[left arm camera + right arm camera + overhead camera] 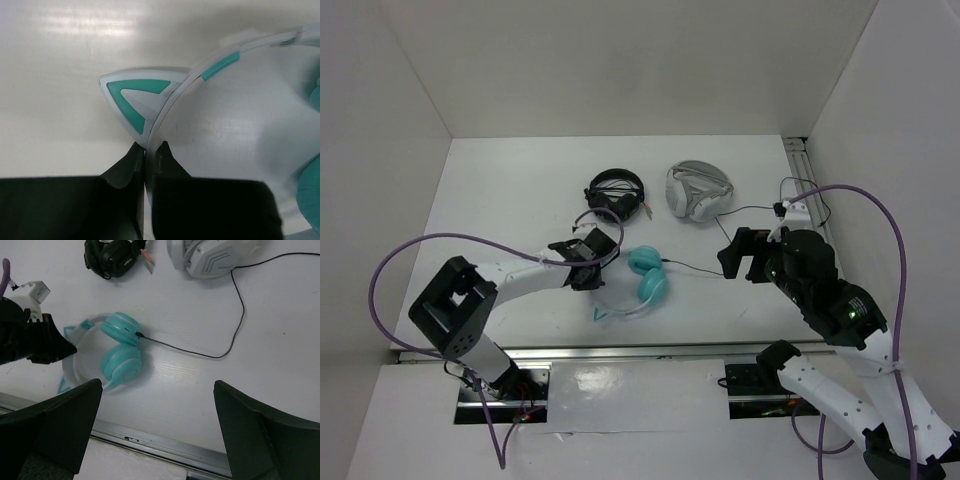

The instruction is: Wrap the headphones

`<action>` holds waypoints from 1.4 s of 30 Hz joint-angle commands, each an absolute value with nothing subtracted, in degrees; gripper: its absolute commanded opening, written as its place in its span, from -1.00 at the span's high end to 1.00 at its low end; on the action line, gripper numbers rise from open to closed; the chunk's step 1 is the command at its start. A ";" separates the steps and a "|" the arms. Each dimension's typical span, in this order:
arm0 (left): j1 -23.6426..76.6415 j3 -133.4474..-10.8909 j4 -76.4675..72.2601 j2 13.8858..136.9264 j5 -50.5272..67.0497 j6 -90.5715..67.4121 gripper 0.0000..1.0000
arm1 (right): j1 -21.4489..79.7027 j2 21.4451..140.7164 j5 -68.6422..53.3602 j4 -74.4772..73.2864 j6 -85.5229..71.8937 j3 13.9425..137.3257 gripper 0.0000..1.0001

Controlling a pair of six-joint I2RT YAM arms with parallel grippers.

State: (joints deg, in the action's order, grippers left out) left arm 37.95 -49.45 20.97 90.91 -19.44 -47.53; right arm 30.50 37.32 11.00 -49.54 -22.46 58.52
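The teal headphones (648, 283) lie on the white table, ear cups together, their pale blue headband curving toward the near edge. My left gripper (591, 266) is shut on the headband (172, 97) just beside a cat ear (134, 98), as the left wrist view (148, 151) shows. The thin black cable (692, 268) runs from one ear cup to the right. My right gripper (744, 260) is open and empty above the table, right of the headphones (120, 354). In its own view (157, 390) the cable (192, 351) loops away toward the far right.
Black headphones (616, 192) and white-grey headphones (698, 190) lie at the back of the table. White walls close in the left, back and right sides. A metal rail (650, 350) runs along the near edge.
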 commanded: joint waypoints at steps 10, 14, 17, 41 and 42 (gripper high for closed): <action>47.37 -74.51 70.29 68.56 -38.22 -53.53 1.00 | 30.85 29.97 -12.63 -16.37 -24.08 37.98 -1.00; 47.37 -86.55 77.76 65.57 -39.73 -49.14 1.00 | 30.85 30.31 -20.63 -2.42 -22.15 30.52 -1.00; 46.85 -92.00 77.78 64.52 -38.25 -44.66 1.00 | 31.37 33.38 -26.80 6.03 -20.58 28.39 -1.00; 39.20 -101.16 77.78 66.80 -35.68 -37.18 1.00 | 51.77 42.89 7.65 -0.96 -5.19 36.30 -0.89; 38.07 -101.16 77.78 67.41 -36.29 -36.66 1.00 | 51.77 42.28 7.65 -0.97 -5.19 36.30 -0.89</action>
State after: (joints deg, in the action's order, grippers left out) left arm 39.66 -98.28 80.71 67.40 -35.70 -37.43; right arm 51.37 43.86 2.81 -0.86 -6.42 33.15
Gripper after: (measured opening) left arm 0.133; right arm 0.949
